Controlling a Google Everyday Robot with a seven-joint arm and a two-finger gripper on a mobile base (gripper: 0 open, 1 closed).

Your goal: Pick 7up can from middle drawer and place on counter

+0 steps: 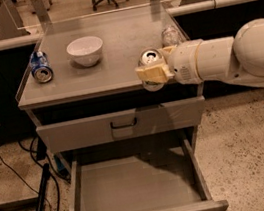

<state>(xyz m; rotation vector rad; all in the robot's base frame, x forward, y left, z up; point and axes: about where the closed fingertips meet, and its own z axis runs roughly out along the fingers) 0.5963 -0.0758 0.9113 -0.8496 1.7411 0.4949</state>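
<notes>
The gripper [152,75] hangs at the near right edge of the table [117,49], jaws closed around the 7up can [150,57]. The can is upright, its long axis vertical; the table top lies just beyond, to the far side.

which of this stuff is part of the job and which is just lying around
Job: 7up can, gripped in the jaws of the gripper at the front edge of the counter; middle drawer, pulled open, nothing in it.
Lying about: blue can, white bowl, clear bottle, all on the counter.
</notes>
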